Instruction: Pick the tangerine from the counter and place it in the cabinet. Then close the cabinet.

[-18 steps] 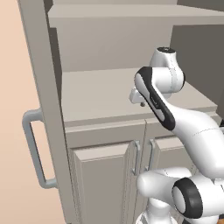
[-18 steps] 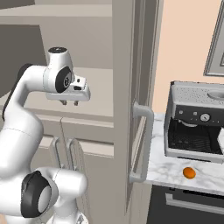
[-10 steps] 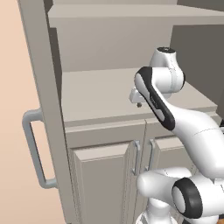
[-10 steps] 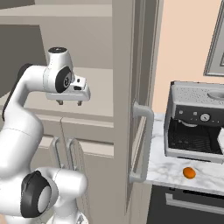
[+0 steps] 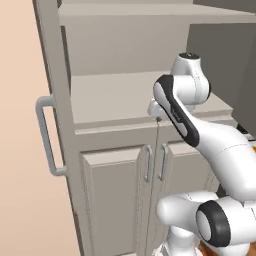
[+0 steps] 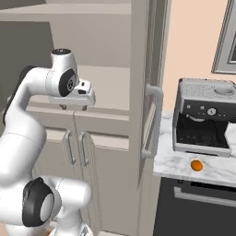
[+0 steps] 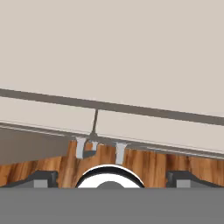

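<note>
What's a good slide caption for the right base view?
White arm's open gripper above the open beige cabinet shelf; small orange tangerine waits on the marbled counter.

kitchen, marbled counter (image 6: 179, 165), coffee machine (image 6: 205, 117), beige cabinet (image 5: 115, 95)

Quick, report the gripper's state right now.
Gripper: open and holding nothing, fingers spread, above the cabinet shelf's front edge. The tangerine lies on the counter.

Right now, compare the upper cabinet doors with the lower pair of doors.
The upper cabinet doors are swung wide open, baring the beige shelf; the lower doors are shut, meeting at a centre seam. The upper doors carry large bar handles; the lower doors' handles look shorter. Both pairs are beige-grey.
</note>
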### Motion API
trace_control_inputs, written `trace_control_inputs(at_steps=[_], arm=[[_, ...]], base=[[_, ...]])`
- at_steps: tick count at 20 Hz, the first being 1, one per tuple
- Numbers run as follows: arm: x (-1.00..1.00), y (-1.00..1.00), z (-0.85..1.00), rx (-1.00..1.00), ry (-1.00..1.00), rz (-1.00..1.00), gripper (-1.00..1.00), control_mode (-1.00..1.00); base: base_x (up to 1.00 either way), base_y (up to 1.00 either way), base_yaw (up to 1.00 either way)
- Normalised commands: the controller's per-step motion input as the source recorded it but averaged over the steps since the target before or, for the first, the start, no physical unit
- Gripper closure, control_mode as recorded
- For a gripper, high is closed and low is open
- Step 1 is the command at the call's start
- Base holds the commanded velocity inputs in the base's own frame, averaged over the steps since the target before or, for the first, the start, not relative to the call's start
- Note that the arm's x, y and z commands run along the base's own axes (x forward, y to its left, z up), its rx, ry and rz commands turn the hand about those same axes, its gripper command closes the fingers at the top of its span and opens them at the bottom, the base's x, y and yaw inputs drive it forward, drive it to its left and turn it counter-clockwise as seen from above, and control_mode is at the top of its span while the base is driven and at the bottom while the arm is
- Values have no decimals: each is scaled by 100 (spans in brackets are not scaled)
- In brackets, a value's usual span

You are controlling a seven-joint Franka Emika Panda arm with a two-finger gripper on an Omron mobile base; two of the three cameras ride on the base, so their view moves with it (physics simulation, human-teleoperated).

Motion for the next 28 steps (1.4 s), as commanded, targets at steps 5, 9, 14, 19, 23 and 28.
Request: trace_control_inputs(at_steps=[5, 9, 14, 19, 23, 28], arm=[[0, 0, 0, 0, 0, 0, -100, 100], [0, 0, 0, 0, 0, 0, -100, 100], [0, 0, 0, 0, 0, 0, -100, 100], [0, 0, 0, 0, 0, 0, -100, 100], [0, 0, 0, 0, 0, 0, -100, 100], [0, 0, 0, 0, 0, 0, -100, 100]], base=[[-72, 0, 0], [-65, 0, 0], [-66, 0, 0], [-70, -1, 0], [-49, -19, -2], [-33, -47, -1]])
